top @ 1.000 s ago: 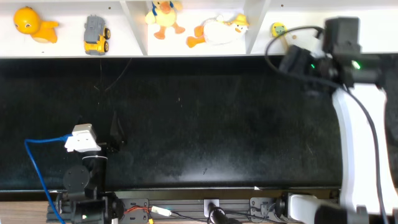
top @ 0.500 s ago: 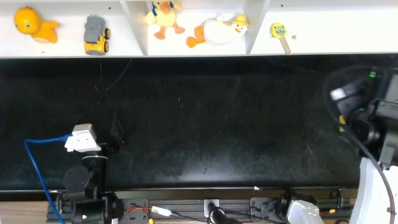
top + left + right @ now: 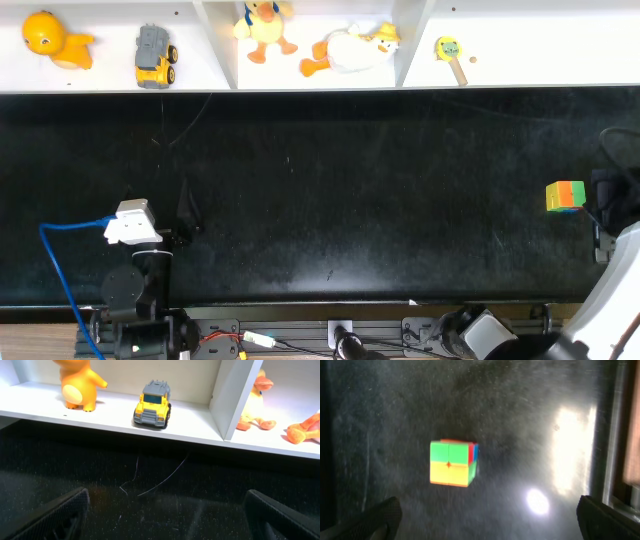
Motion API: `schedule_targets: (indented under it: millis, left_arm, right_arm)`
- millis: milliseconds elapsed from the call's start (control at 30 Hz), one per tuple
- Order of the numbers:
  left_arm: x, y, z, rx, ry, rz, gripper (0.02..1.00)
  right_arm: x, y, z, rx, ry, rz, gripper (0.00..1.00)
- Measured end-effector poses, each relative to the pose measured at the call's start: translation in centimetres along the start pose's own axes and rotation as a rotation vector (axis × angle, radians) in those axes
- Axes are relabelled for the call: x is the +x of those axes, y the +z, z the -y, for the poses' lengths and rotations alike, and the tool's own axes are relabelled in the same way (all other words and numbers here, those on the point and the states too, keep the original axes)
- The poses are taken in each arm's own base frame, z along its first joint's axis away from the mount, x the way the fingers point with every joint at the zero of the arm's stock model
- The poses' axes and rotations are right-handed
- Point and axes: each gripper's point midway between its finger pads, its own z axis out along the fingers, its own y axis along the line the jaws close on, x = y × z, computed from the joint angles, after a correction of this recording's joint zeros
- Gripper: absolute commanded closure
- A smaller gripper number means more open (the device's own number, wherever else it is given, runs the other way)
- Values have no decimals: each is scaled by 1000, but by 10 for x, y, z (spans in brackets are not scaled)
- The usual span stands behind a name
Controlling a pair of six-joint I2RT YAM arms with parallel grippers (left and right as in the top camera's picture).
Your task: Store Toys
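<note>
The left gripper (image 3: 167, 505) sat spread and empty facing the shelf (image 3: 540, 55), while at the right the cube (image 3: 565, 196) lay unstored on the table (image 3: 350, 200) under the wide-open right gripper (image 3: 487, 515), so a descent and pinch seemed next; the right wrist view gave the cube's lie roughly between the fingers, the top view the roomy right compartment.

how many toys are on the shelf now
5: orange duck and yellow truck in the left compartment, yellow duck and white duck in the middle, small rattle in the right. The shelf's back is cut off, so more may hide.
</note>
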Motion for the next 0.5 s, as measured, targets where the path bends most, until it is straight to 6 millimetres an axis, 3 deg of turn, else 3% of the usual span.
schedule_targets:
  millis: [233, 500]
  left_arm:
    - [0, 0, 0, 0, 0, 0, 20]
    - [0, 0, 0, 0, 0, 0, 20]
  right_arm:
    - [-8, 48, -23, -23, -44, -42, 5]
    - [7, 93, -34, -10, -97, -139, 5]
